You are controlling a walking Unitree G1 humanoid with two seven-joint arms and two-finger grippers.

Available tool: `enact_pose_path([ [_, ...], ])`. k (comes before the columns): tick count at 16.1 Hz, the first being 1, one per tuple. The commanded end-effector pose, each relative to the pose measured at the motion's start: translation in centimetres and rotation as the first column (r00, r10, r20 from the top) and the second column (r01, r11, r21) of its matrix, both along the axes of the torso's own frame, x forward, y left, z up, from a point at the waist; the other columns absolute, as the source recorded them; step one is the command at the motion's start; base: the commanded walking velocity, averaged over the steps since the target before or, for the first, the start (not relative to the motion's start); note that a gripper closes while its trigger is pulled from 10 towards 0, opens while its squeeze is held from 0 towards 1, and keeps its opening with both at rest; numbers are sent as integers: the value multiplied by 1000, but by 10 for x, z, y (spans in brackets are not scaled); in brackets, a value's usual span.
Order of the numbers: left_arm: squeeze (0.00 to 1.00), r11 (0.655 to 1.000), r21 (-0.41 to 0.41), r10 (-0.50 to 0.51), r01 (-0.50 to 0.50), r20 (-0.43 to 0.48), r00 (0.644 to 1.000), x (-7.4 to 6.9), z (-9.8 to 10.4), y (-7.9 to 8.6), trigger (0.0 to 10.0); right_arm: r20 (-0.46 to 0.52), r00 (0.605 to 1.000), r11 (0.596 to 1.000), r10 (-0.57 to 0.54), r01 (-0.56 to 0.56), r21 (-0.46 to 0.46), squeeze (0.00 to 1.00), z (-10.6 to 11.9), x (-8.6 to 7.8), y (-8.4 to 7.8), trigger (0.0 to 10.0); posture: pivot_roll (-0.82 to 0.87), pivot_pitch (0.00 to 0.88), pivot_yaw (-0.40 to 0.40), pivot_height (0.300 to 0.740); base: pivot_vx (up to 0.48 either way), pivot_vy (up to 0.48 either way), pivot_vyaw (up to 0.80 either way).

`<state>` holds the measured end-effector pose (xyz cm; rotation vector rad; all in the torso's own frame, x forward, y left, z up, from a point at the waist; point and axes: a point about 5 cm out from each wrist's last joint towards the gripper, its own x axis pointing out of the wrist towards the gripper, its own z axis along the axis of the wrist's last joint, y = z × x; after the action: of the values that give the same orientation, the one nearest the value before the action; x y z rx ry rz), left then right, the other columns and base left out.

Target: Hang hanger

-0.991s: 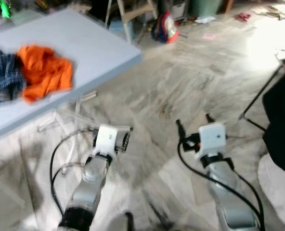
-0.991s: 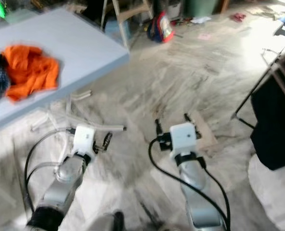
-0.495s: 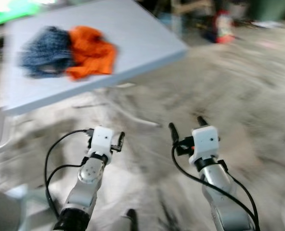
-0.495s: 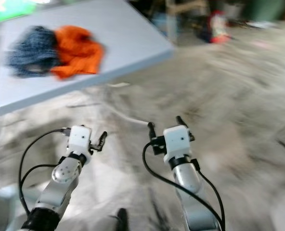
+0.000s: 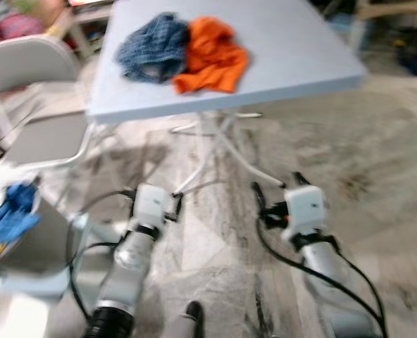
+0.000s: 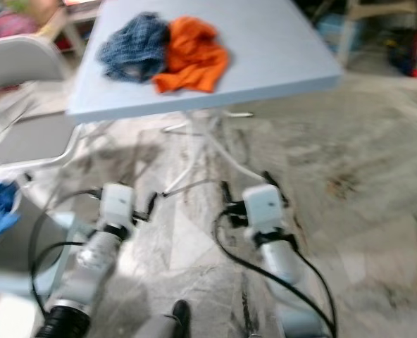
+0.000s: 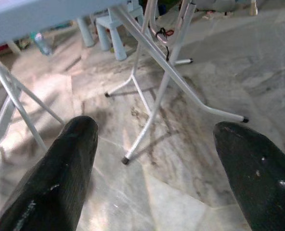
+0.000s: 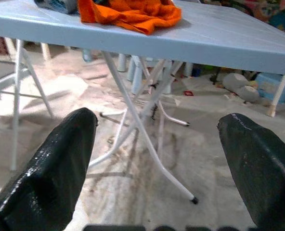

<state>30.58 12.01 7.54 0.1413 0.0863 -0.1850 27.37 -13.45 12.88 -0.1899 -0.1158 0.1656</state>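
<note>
Left eye view gives no sign of a hanger, so which way it lies from either gripper, how its long axis runs and which arm is nearer cannot be told; my guess is that the robot is looking for it among the clothes. Both grippers are empty and held high over the marble floor (image 5: 377,176): the left gripper (image 7: 152,187) has its fingers spread wide, and so does the right gripper (image 8: 157,178) (each wrist view shows a broad gap between the two black fingers). Ahead of both stands the grey folding table (image 5: 300,49), its white legs (image 5: 215,144) just beyond the fingertips. On the tabletop, forward of the left gripper, lie an orange garment (image 5: 208,56) and a blue checked garment (image 5: 152,46), touching. Off past the left arm stands a grey folding chair (image 5: 32,105), and nearer lies a blue cloth (image 5: 8,215)
</note>
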Motion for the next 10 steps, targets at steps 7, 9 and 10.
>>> enact_pose_path([
  [7, 0, 1000, 21, 11, -11, -25, 1000, 0, -3, 7, 10000, 2, 1000, 999, 7, -7, 44, 0, 2, -1, 5, 10000, 71, 242, 75, 740, 0, 248, 0],
  [9, 0, 1000, 22, 11, -11, -25, 1000, 0, -2, 8, 10000, 5, 1000, 999, 5, -5, 47, 0, 3, -1, 5, 10000, 71, 245, 78, 740, 0, 471, 0],
  [10, 0, 1000, 24, 13, -12, -26, 1000, 0, -2, 8, 10000, 6, 1000, 999, 4, -5, 48, 0, 4, -1, 5, 10000, 71, 247, 80, 740, 0, 472, 0],
])
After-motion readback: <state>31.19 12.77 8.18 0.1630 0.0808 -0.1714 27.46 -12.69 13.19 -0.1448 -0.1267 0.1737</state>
